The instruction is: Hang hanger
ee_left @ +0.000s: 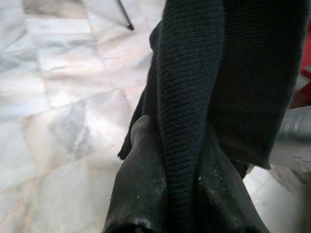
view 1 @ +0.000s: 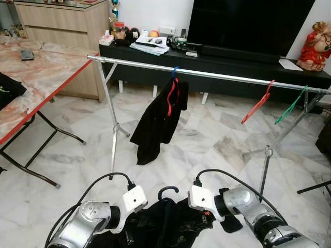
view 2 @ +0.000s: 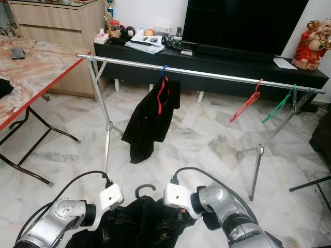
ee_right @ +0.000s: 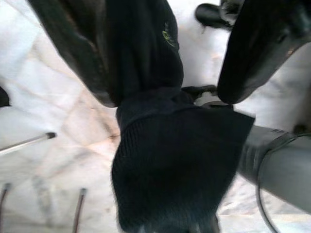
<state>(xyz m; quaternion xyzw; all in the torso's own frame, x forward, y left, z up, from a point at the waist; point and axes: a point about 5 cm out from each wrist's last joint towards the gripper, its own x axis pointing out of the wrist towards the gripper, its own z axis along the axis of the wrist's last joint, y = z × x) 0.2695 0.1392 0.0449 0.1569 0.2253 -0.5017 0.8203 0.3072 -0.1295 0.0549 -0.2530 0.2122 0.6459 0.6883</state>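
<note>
A black garment (view 1: 173, 225) on a black hanger, hook (view 1: 168, 191) up, is held low between my two arms, well short of the silver clothes rail (view 1: 217, 74). My left gripper (ee_left: 180, 141) is shut on a fold of the black knit fabric (ee_left: 194, 87). My right gripper (ee_right: 167, 94) stands open around the garment (ee_right: 146, 53); the cloth lies against one finger (ee_right: 77, 48) and a gap shows beside the other finger (ee_right: 257, 53). In the eye views the fingers of both grippers are buried in the cloth.
On the rail hang a black jacket (view 1: 160, 119) on a blue hanger, an empty red hanger (view 1: 257, 106) and a green hanger (view 1: 290, 106). A folding table (view 1: 41, 77) stands at the left. Behind the rail is a TV console (view 1: 232, 64). Marble floor lies between.
</note>
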